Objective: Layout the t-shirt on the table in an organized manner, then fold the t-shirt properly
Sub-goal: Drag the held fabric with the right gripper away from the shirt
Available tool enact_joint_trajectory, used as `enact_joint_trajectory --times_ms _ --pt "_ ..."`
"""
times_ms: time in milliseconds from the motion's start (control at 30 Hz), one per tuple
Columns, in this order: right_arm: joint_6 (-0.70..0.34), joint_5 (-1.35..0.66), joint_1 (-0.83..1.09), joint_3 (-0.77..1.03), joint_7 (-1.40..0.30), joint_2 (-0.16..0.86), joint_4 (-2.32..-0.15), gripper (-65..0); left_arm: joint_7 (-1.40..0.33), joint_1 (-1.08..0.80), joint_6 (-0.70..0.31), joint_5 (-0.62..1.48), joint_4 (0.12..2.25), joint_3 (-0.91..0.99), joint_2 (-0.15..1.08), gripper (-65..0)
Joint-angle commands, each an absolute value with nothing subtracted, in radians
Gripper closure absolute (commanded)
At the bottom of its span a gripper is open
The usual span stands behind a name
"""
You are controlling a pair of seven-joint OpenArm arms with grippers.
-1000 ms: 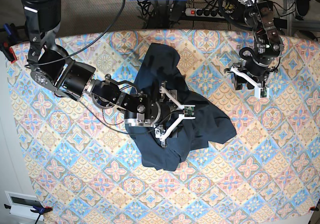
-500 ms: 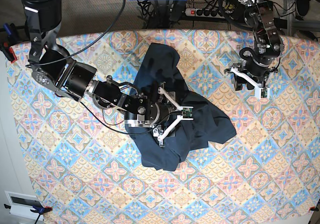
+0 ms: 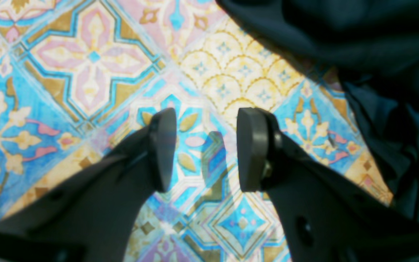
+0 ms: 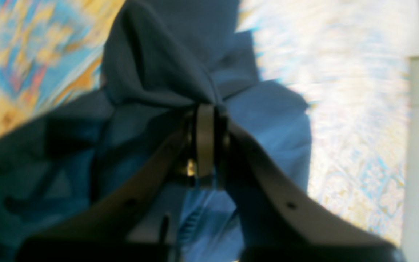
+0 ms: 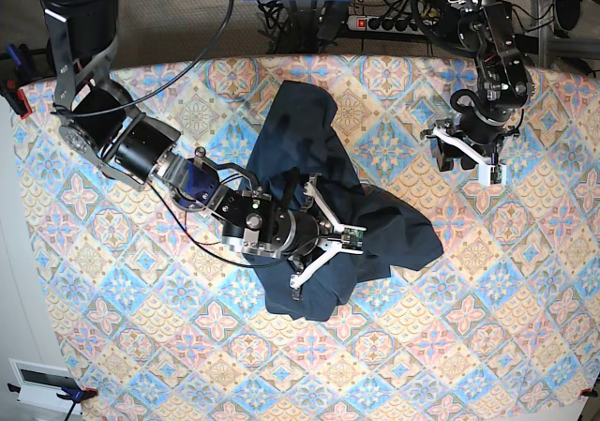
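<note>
Two arms in the overhead view, and only one is doing anything with the t-shirt [image 5: 323,187]. The shirt sits crumpled in a dark navy heap around the middle of the table [image 5: 112,346], nowhere near laid flat. I can't pick out sleeves, collar or any label in that bunch, the folds just swallow everything.

The right gripper [image 4: 205,143] is held up above the table near the middle of the heap, and its wrist camera shows the jaws pressed together with a pinch of navy fabric caught between them, cloth fanning out in creases from the pinch point. That view is pretty blurry though, and the gripper body blocks the lower part of the frame, so how much fabric is actually in there is hard to say. From above, the right gripper [image 5: 328,238] is partly hidden by its own white camera bracket.

The left gripper [image 3: 206,143] is off to the side of the shirt, well apart from the heap in the overhead view, and has nothing in it. Its jaws stand partly open over bare patterned cloth, with only an edge of the shirt creeping into the corner of the wrist shot. The fingertips don't touch the table. Overhead, the left gripper [image 5: 466,158] is small and dark.
</note>
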State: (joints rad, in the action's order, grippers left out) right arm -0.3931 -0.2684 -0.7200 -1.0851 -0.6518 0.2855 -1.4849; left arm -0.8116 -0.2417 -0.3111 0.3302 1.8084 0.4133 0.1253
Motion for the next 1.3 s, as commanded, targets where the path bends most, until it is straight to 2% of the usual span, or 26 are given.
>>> enact_joint_trajectory --times_ms 0,200,367,533,667,800,933,1033,1133,1267 --pt "-0.386 -0.271 -0.746 -1.043 -0.630 0.286 -1.509 0.0 -0.794 -0.237 -0.314 0.341 1.827 0.417 0.136 -27.0" --pt "-0.386 -0.271 -0.750 -0.866 -0.624 0.323 -1.475 0.0 -0.794 -0.248 -0.314 0.341 1.827 0.417 0.136 -27.0" --pt "-0.386 -0.268 -0.753 -0.587 -0.624 0.325 -1.356 0.0 -0.794 -0.249 -0.314 0.341 1.827 0.417 0.136 -27.0" --pt "-0.386 -0.263 -0.848 -0.423 -0.624 0.329 -1.231 0.0 -0.794 -0.249 -0.314 0.343 1.828 0.417 0.136 -27.0" --pt "-0.384 -0.254 -0.905 -0.308 -0.622 0.375 -1.133 0.0 -0.794 -0.252 -0.314 0.343 1.863 0.417 0.136 -27.0" --pt "-0.381 -0.087 -0.938 -0.189 -0.576 0.384 -1.066 0.0 -0.794 -0.269 -0.314 0.343 1.917 0.412 0.136 -27.0" --pt "-0.381 0.239 -0.941 -0.082 -0.444 0.384 -0.989 0.0 -0.796 -0.269 -0.314 0.343 1.928 0.410 0.133 -27.0" --pt "-0.381 0.412 -0.937 0.001 -0.400 0.384 -0.986 0.0 -0.796 -0.271 -0.314 0.341 1.929 0.390 0.134 -27.0" --pt "-0.381 0.499 -0.931 0.016 -0.398 0.380 -0.986 -3.0 -0.796 -0.271 -0.314 0.340 1.934 0.340 0.148 -27.0" --pt "-0.381 0.504 -0.828 -0.015 -0.415 0.380 -1.026 -10.3 -0.796 -0.260 -0.314 0.335 1.934 0.271 0.171 -27.0"
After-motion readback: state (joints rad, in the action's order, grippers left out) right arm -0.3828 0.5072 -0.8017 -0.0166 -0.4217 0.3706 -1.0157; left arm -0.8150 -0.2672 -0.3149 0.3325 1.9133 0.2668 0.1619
